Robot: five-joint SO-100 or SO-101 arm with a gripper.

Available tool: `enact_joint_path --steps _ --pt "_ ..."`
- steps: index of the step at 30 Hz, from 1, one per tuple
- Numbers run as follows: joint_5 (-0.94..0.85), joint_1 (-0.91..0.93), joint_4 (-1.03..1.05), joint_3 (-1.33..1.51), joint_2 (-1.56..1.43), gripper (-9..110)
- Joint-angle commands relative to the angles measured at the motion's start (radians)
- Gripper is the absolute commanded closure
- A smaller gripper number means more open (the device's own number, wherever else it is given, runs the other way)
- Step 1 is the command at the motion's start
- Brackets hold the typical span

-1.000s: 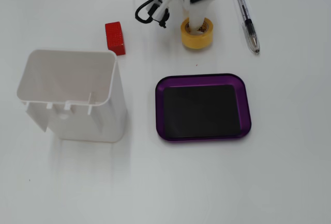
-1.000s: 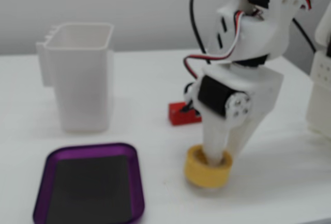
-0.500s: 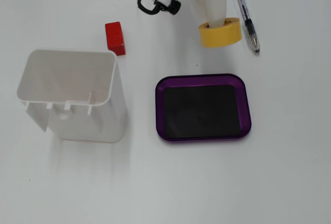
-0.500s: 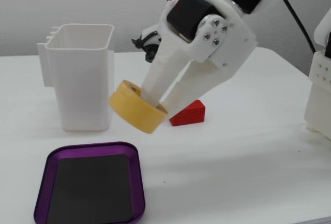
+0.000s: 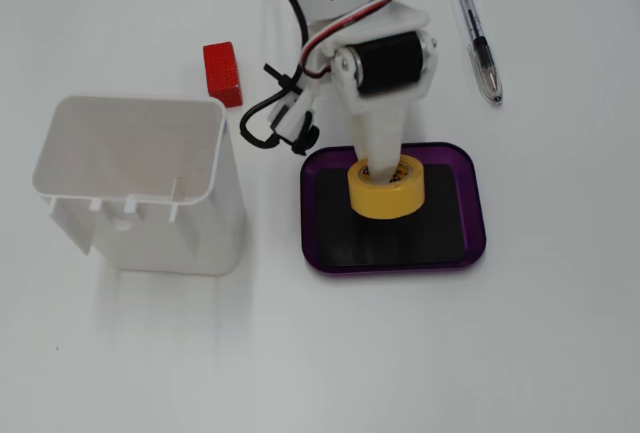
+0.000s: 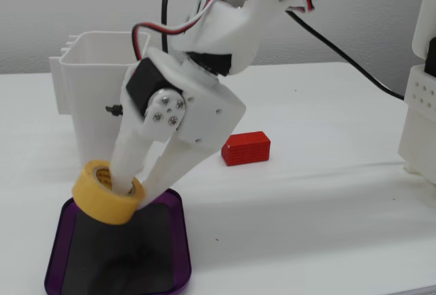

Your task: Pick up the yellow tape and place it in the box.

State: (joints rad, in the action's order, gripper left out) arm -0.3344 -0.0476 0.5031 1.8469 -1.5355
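The yellow tape (image 5: 386, 200) is a small ring held tilted over the back half of the box, a shallow purple tray (image 5: 476, 215) with a black floor. My gripper (image 5: 381, 167) comes down from the top of this fixed view and is shut on the tape. In the other fixed view, the gripper (image 6: 137, 187) has one finger in the ring's hole and the other outside it, pinching the wall of the tape (image 6: 99, 201) at the far end of the tray (image 6: 185, 254). I cannot tell whether the tape touches the floor.
A tall white plastic container (image 5: 140, 188) stands left of the tray and also shows in the other fixed view (image 6: 92, 80). A small red block (image 5: 222, 73) lies behind it. A pen (image 5: 475, 31) lies at the far right. A white structure (image 6: 419, 118) stands at the right edge.
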Motion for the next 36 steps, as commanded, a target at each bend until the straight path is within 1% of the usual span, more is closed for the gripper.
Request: enact_joint_path --steps 1,3,6,12,18,25,29,36 --pt "-0.002 0.023 -0.006 -0.046 0.029 102" --pt "-0.002 0.023 -0.005 -0.038 0.032 102" --pt "0.0 0.023 0.072 -0.044 0.003 101" --pt "0.005 0.017 0.25 -0.054 -0.147 91" --pt "0.008 0.011 0.408 -0.054 -0.42 89" --pt "0.009 0.026 0.595 -0.031 -0.862 89" --pt "0.008 0.041 0.696 0.117 -1.127 89" --pt "0.0 0.179 0.707 0.488 -1.583 89"
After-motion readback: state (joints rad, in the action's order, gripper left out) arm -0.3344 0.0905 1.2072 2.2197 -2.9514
